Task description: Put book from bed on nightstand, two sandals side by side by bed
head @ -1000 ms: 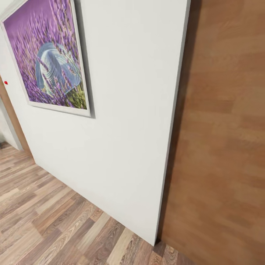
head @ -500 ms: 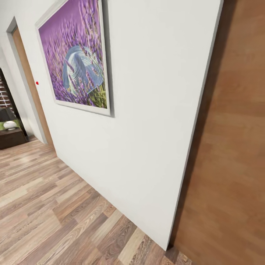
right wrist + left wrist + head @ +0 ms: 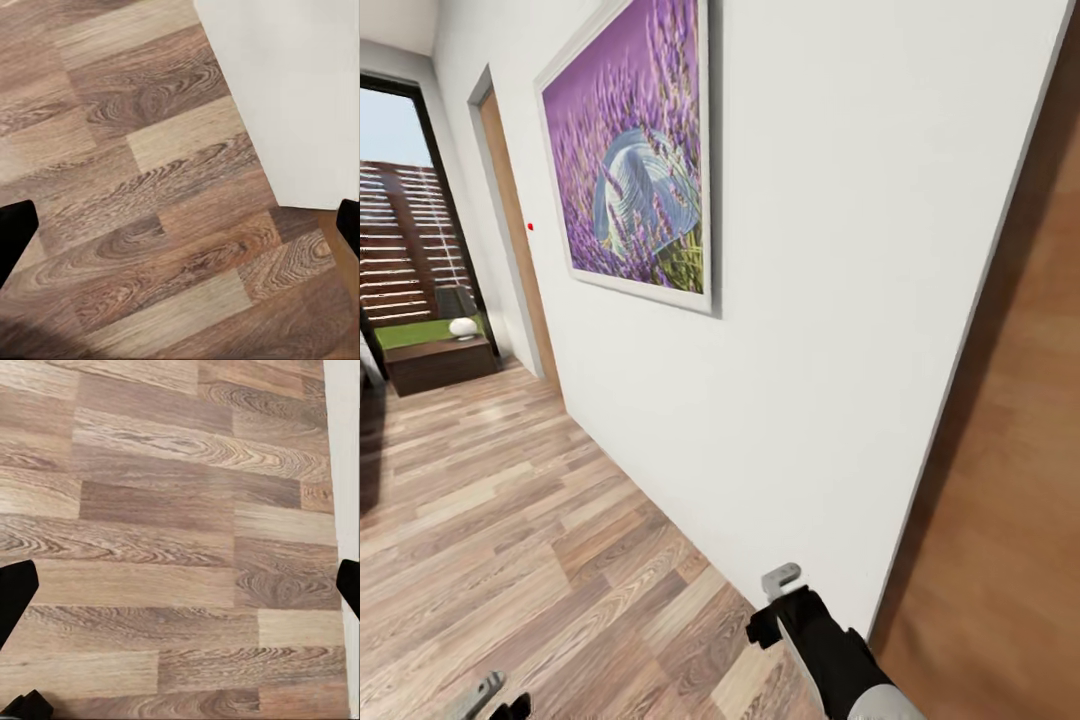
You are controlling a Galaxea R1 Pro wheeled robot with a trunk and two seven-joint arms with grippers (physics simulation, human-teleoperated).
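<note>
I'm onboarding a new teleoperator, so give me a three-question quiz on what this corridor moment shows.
1. True or false: the framed lavender picture hangs on the white wall.
2. What covers the ground under both claws?
A. carpet
B. wood-plank floor
C. tiles
3. Fill in: in both wrist views, each claw's fingers stand wide apart with ____ between them.

Key: 1 true; 2 B; 3 nothing. The left claw and the right claw both hang open over bare planks.
</note>
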